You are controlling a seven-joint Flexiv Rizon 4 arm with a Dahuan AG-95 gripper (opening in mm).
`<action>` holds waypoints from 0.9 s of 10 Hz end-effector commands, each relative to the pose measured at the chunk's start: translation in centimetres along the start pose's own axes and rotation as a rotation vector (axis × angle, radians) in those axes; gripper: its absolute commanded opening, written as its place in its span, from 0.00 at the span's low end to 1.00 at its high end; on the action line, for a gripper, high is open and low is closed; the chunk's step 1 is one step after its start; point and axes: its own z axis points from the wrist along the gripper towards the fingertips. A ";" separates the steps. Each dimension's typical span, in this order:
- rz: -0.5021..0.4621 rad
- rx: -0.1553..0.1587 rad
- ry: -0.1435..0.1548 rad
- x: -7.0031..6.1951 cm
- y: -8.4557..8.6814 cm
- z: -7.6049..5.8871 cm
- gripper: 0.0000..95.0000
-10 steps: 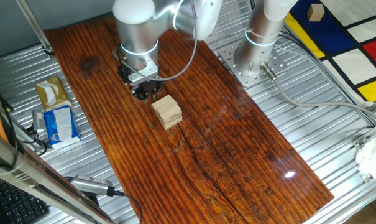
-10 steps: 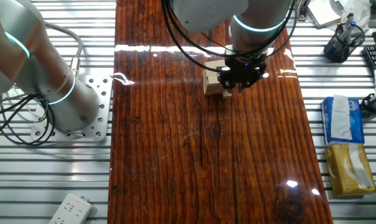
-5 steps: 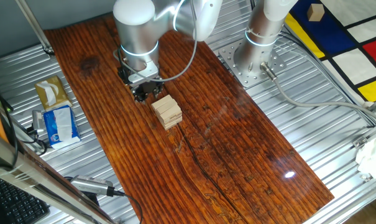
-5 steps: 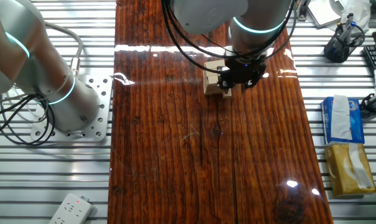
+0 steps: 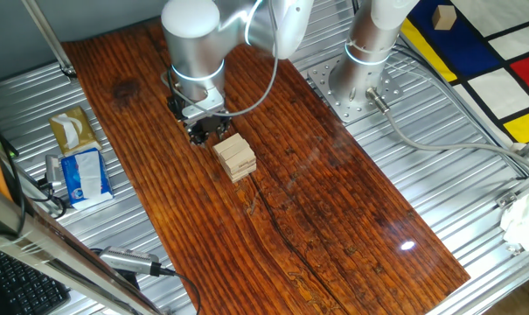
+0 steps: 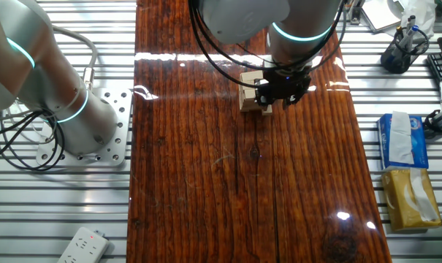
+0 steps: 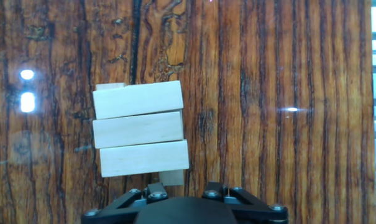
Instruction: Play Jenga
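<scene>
Bright overhead light, sharp focus, glare spots on varnished tabletop [image 5: 334, 201]

Glossy dark wooden board [image 5: 334, 201] on ribbed metal table [image 5: 474, 175].

gripper [image 7: 184, 198] cut off by the lower edge in the hand view, fingertips unseen, opening impossible to judge. lower layers of jenga tower [image 7: 140, 129] hidden beneath top three blocks. near side of tower [image 6: 251, 93] partly covered by arm in the other fixed view.

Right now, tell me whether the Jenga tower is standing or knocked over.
Standing. The Jenga tower sits as a stacked block on the table, its top layer showing three blocks side by side, with the tool beside it.
</scene>
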 end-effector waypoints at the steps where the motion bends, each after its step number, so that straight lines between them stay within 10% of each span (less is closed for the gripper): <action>1: -0.001 0.003 0.001 0.0 0.1 0.1 0.40; 9: -0.021 0.017 0.000 -0.3 0.3 1.1 0.40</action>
